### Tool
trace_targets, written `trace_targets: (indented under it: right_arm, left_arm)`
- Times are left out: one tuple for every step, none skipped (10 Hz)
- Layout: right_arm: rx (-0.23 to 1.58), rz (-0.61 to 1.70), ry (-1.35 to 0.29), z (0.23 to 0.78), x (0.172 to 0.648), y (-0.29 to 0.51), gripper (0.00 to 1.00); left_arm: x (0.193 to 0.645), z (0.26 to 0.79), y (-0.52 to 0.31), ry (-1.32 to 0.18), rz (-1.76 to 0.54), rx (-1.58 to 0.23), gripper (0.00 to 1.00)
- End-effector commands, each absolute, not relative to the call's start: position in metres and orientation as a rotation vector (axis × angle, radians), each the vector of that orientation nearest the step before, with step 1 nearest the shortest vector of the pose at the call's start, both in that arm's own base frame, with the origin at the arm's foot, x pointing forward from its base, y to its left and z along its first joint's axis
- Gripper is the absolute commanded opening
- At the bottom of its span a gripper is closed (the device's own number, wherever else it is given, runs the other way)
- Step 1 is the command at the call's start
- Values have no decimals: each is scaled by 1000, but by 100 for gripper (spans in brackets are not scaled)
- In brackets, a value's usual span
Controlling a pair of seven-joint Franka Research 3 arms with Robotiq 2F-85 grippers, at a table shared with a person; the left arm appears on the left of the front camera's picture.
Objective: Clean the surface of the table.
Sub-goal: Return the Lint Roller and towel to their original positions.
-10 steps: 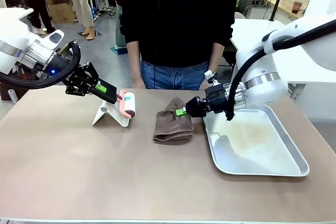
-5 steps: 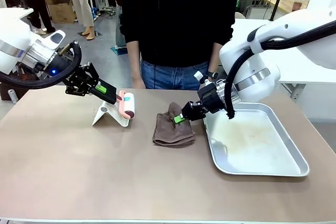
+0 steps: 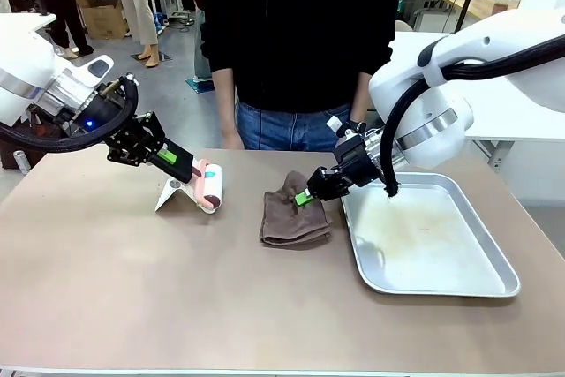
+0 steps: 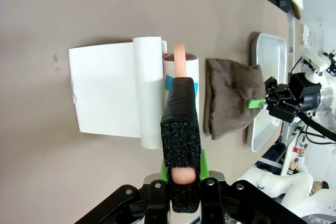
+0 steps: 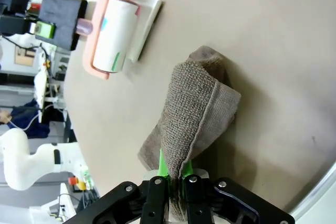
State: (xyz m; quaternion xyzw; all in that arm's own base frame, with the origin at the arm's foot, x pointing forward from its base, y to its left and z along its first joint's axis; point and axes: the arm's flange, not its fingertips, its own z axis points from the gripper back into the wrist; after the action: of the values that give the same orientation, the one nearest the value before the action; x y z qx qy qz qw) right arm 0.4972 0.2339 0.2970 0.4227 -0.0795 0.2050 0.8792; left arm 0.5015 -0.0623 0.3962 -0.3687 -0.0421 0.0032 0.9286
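The table [image 3: 177, 297], a brownish-taupe surface, spans the full width of the front view, with a person [image 3: 300, 41] in dark clothing standing at its far edge. On the table, toward the right side, lies a silver metal tray [image 3: 441, 284]. Just left of the tray, touching or nearly touching its rim, sits a folded brown cloth [image 3: 291, 218]. Farther left on the table stands a white holder [image 3: 177, 196], with a lint roller [image 3: 212, 184] beside it. The left gripper [image 3: 190, 169] is clamped on the roller's foam-covered handle, the roll resting against the holder. The right gripper [image 3: 305, 198] is pinched on the cloth's right corner, lifting that edge slightly off the table.
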Motion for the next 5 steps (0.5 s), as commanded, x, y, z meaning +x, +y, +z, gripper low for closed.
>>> trace_targets:
  right_arm:
    - [896,407,-145,299,498,236,9]
    - [903,406,-141,299,497,235,9]
    - [906,406,-138,298,497,235,9]
    - [916,406,-135,298,497,235,9]
    - [926,407,-136,298,497,235,9]
  left_arm:
    - [509,401,-64,-72,-5,-738,21]
    - [512,400,-65,-63,-8,-723,21]
    - [517,398,-67,-52,-2,-708,21]
    - [520,398,-68,-54,2,-701,21]
    - [523,399,-69,-58,2,-699,21]
